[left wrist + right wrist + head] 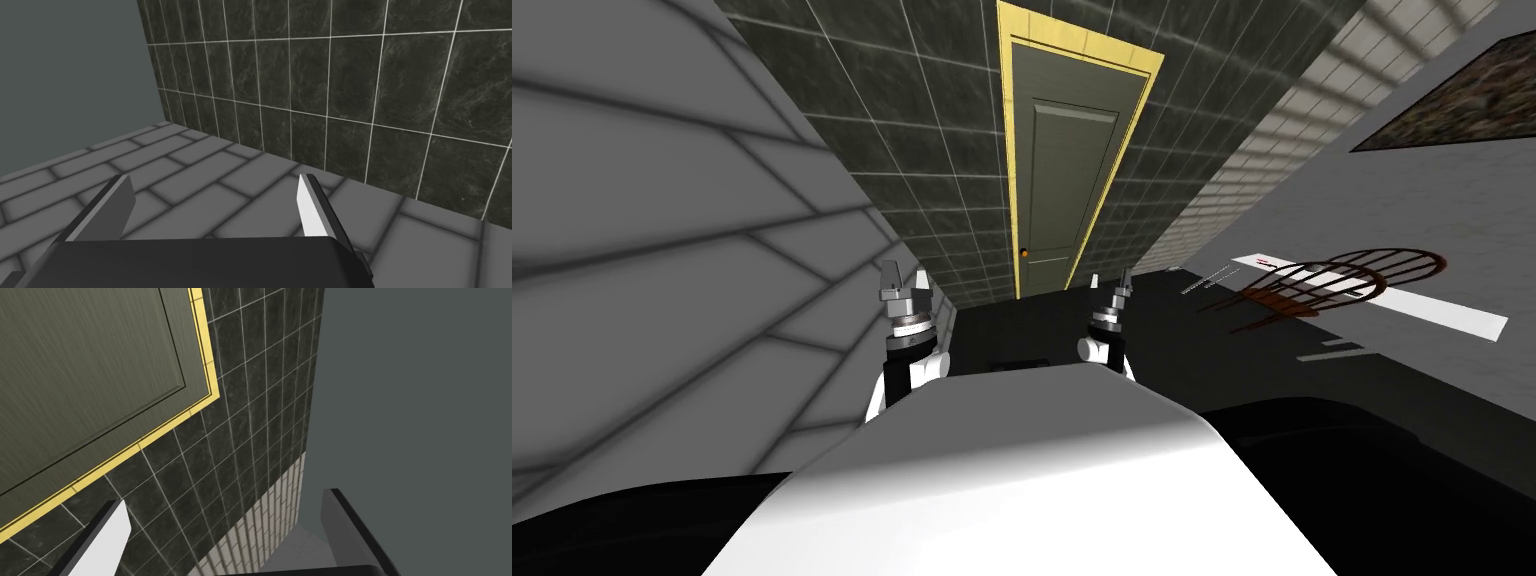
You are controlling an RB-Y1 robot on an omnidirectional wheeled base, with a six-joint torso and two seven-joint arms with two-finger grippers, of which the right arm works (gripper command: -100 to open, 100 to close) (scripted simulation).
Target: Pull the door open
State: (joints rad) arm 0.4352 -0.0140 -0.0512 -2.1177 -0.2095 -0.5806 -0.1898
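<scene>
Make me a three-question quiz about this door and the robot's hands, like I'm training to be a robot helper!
1. True or false: the grey-green door is already swung wide open.
2. What colour is the door frame? A red, B yellow, C blue.
3. Fill in the gap: the left gripper and the right gripper both have their fingers ____.
Key: 1 false, it sits shut in its frame; 2 B; 3 open.
</scene>
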